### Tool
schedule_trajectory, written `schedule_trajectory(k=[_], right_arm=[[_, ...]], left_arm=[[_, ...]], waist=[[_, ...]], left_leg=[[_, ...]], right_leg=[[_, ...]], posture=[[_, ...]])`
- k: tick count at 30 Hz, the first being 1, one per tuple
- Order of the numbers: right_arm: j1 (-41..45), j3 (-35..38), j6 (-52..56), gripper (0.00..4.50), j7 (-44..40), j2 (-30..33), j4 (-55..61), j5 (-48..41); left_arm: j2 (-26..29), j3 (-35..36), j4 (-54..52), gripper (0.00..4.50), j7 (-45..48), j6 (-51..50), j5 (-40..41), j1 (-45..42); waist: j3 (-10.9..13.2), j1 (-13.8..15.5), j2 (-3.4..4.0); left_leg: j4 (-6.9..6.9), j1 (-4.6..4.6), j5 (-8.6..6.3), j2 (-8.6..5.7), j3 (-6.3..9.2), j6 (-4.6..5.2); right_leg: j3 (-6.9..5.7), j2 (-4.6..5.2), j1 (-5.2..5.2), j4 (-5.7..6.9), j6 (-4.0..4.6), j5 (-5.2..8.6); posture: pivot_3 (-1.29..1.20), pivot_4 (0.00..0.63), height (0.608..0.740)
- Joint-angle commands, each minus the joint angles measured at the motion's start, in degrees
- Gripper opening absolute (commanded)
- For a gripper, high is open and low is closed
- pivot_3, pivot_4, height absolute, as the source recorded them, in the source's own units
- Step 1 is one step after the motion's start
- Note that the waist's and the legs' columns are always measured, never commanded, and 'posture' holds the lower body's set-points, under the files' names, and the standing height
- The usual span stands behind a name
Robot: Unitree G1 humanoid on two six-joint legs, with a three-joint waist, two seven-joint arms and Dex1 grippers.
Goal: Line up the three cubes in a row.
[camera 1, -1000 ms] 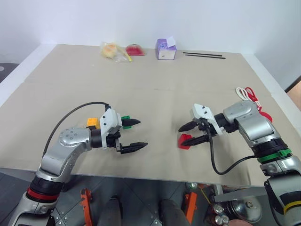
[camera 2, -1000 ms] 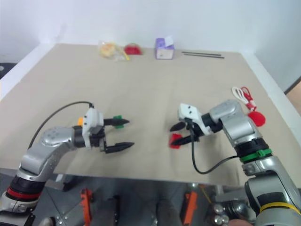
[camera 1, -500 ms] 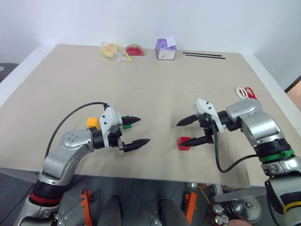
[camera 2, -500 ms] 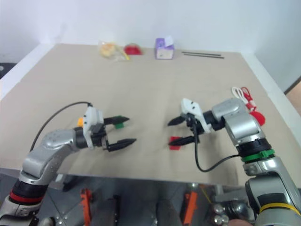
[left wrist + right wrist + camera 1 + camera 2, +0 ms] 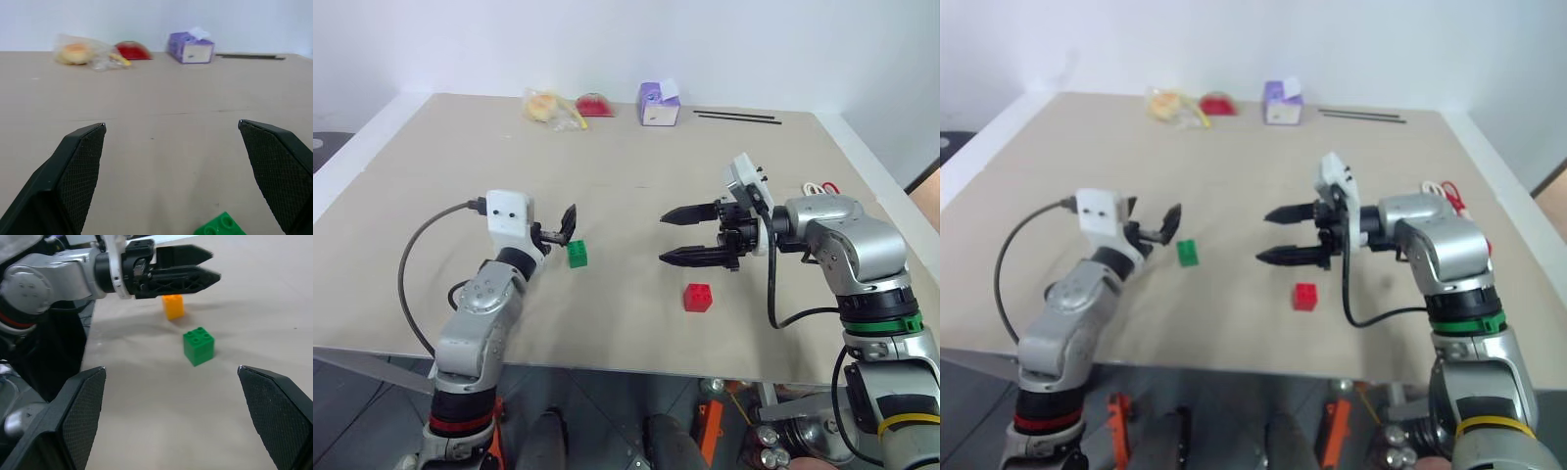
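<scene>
The green cube [image 5: 578, 254] rests on the table left of centre, and the red cube [image 5: 698, 297] sits nearer the front edge, right of centre. A yellow-orange cube [image 5: 173, 306] stands just behind the green cube [image 5: 199, 346] in the right wrist view, under the left gripper [image 5: 215, 267]. My left gripper [image 5: 563, 227] is open and empty, pointing away from me, just left of and above the green cube [image 5: 218, 227]. My right gripper [image 5: 666, 238] hovers open and empty, pointing left, above and behind the red cube.
At the far edge sit a purple-and-white box [image 5: 659, 103], a bagged bun [image 5: 546, 105] and a red item [image 5: 594, 103]. Two black sticks [image 5: 737, 117] lie at the back right. A red and white cord [image 5: 822, 187] lies behind my right arm.
My right gripper has opened wider and risen off the red cube, which now rests alone on the table. My left gripper swung from pointing right to pointing away from me.
</scene>
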State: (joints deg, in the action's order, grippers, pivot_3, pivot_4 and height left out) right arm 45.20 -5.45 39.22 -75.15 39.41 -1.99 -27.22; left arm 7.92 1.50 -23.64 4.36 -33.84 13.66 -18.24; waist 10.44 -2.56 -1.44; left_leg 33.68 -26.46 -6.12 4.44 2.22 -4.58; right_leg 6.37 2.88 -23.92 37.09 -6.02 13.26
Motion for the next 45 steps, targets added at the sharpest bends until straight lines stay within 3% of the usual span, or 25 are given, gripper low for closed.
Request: schedule_trajectory(k=[1,17,32,37,39,45], right_arm=[[0.2,-0.4,-1.4,4.46,-0.5,0.2,0.7,0.2],[0.0,-1.2,-2.8,4.46,-0.9,0.7,0.5,1.5],[-0.3,-1.3,-3.0,4.46,-2.1,1.5,0.6,1.7],[-0.4,-1.4,-3.1,4.5,-2.3,1.7,0.8,2.0],[-0.6,-1.4,-3.0,4.5,-2.4,1.9,1.0,2.0],[-1.0,-1.4,-3.1,4.5,-2.4,2.0,1.3,2.1]], left_arm=[[-0.6,-2.1,-3.2,4.5,-1.1,-0.7,-1.3,1.3],[-2.8,-6.4,-0.7,4.5,-0.8,-8.4,-2.4,2.8],[-4.0,-5.9,2.3,4.5,-1.2,-11.0,-2.7,2.3],[-4.5,-5.4,3.9,3.09,-1.2,-10.4,-2.7,1.7],[-4.6,-5.4,4.0,2.25,-1.2,-10.3,-2.8,1.6],[-4.4,-5.4,4.0,2.1,-1.2,-10.4,-3.0,1.6]], waist=[[0.0,0.0,0.0],[0.0,0.0,0.0],[0.0,0.0,0.0],[0.0,0.0,0.0],[0.0,0.0,0.0],[0.0,0.0,0.0]], left_leg=[[0.0,0.0,0.0,0.0,0.0,0.0],[0.0,-0.01,0.0,0.0,0.0,-0.01],[0.0,-0.01,-0.01,0.0,0.0,-0.02],[0.0,0.0,-0.01,0.0,0.0,-0.02],[0.0,0.0,-0.01,0.0,0.0,-0.02],[0.0,0.0,-0.01,0.0,0.0,-0.02]], right_leg=[[0.0,0.0,-0.01,0.0,0.0,0.0],[0.0,0.0,-0.02,0.0,0.01,0.0],[0.0,0.0,-0.02,0.0,0.01,0.0],[0.0,0.0,-0.02,0.0,0.01,0.0],[0.0,0.0,-0.03,0.0,0.01,0.0],[0.0,0.0,-0.02,0.0,0.01,0.0]], posture=[[0.0,0.15,0.74],[0.0,0.15,0.74],[0.0,0.15,0.74],[0.0,0.15,0.74],[0.0,0.15,0.74],[0.0,0.15,0.74]])
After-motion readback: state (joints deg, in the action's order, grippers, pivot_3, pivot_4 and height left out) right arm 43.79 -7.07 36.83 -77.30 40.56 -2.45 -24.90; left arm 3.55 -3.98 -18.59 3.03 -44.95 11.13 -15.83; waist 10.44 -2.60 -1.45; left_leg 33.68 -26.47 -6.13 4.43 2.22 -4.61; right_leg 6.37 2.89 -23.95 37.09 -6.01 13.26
